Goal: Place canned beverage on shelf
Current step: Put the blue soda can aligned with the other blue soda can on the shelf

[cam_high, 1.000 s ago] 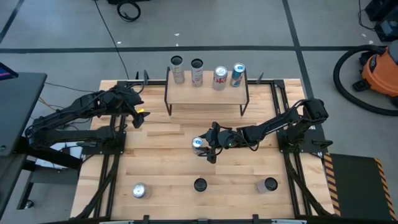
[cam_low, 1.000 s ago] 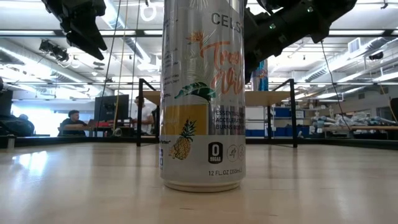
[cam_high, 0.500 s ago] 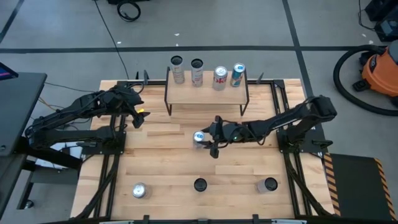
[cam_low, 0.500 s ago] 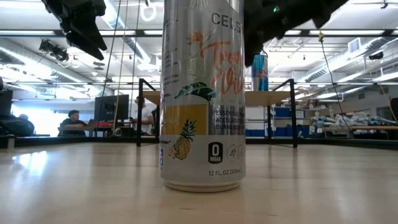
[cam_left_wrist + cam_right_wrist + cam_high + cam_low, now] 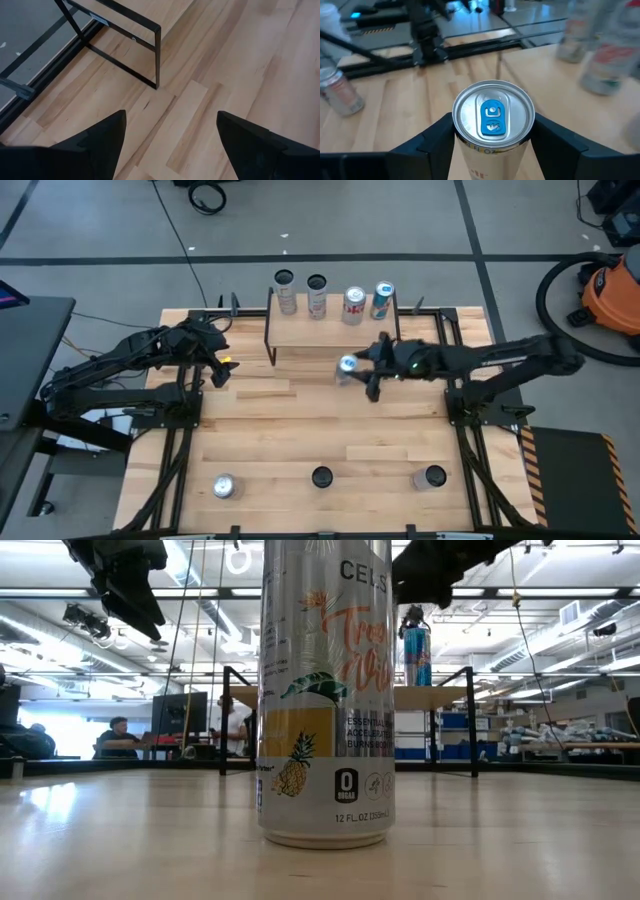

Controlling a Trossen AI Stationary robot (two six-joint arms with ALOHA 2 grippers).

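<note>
— Why's the right gripper [image 5: 352,370] up there?
— Its jaws are clamped on a blue-tabbed can [image 5: 493,117], carried upright beside the shelf [image 5: 330,330], whose right front looks free.
— And the left gripper [image 5: 167,135]?
— Spread wide, holding nothing, parked over the desk [image 5: 260,430].

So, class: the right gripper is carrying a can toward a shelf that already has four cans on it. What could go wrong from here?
1. The shelf holds four cans along its back edge, so the carried can in the right gripper could knock one over.
2. The can hangs near the shelf's front edge; brought in too low, it might hit the plank.
3. Set down too near that edge, it could tip off.

The left gripper waits open beside the shelf.
</note>
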